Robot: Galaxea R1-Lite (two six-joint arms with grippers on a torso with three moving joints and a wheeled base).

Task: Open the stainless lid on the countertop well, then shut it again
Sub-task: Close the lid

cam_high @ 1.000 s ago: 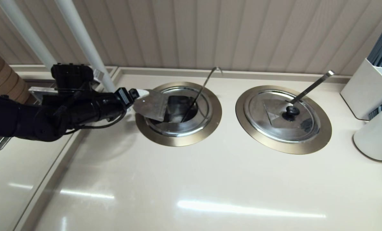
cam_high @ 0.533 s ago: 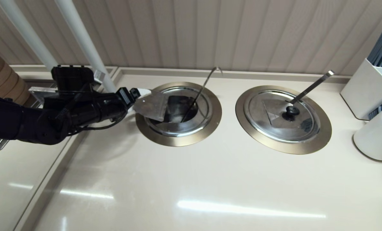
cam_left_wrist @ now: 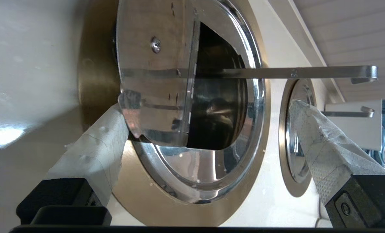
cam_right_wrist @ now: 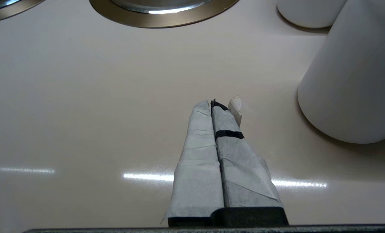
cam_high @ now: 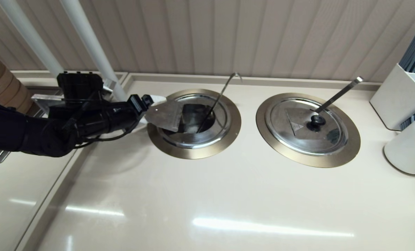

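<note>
The countertop well (cam_high: 193, 152) has a wide bronze ring and a ladle handle (cam_high: 225, 89) with a hooked tip. Its stainless lid (cam_high: 165, 113) is folded up, a half flap tilted over the left side, and the dark steel-lined hole lies open. The knob and sticker are hidden; the flap (cam_left_wrist: 153, 81) shows its underside with a screw. My left gripper (cam_high: 151, 104) is open at the flap's left rim. One taped finger (cam_left_wrist: 95, 152) touches the flap's edge, the other finger (cam_left_wrist: 322, 142) stands far apart. My right gripper (cam_right_wrist: 216, 105) is shut over bare countertop.
The twin well on the right keeps its lid (cam_high: 307, 134) shut, with a black knob (cam_high: 317, 121) and a flat-ended ladle handle (cam_high: 338, 94). A white jar (cam_high: 408, 146) and a white box (cam_high: 399, 96) stand at the far right. White poles (cam_high: 89, 45) rise behind my left arm.
My left arm has shifted slightly to the right and toward the wall. The raised flap stands as before.
</note>
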